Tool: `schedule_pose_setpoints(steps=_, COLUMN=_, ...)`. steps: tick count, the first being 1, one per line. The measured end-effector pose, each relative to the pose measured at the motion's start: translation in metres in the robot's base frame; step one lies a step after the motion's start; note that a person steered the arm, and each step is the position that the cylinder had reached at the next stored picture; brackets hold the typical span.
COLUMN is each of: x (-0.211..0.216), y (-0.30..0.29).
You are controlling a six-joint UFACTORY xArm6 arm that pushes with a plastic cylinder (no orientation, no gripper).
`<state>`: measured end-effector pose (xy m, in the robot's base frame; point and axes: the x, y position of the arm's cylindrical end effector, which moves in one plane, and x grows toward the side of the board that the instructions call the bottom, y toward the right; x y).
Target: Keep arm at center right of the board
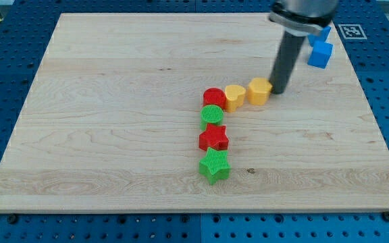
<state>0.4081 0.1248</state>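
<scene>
My tip (279,90) rests on the wooden board (113,135), right of centre and a little above mid-height. It stands right beside the right side of a yellow hexagon block (259,90), touching or nearly so. A yellow heart block (234,96) lies just left of the hexagon. A red round block (214,98) sits left of the heart, with a green round block (212,115) below it. Below those lie a red star (213,139) and a green star (214,165) in a column.
A blue cube (320,54) sits at the board's upper right, near the edge, with another blue block (325,33) above it, partly hidden by the arm. A fiducial marker (350,31) lies off the board at the top right.
</scene>
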Motion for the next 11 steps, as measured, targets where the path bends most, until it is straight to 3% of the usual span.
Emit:
schedule_pose_setpoints(steps=2, x=0.001, y=0.016)
schedule_pose_setpoints(steps=3, x=0.029, y=0.076)
schedule_pose_setpoints(steps=4, x=0.057, y=0.087)
schedule_pose_setpoints(steps=9, x=0.059, y=0.062)
schedule_pose_setpoints(steps=11, x=0.083, y=0.057)
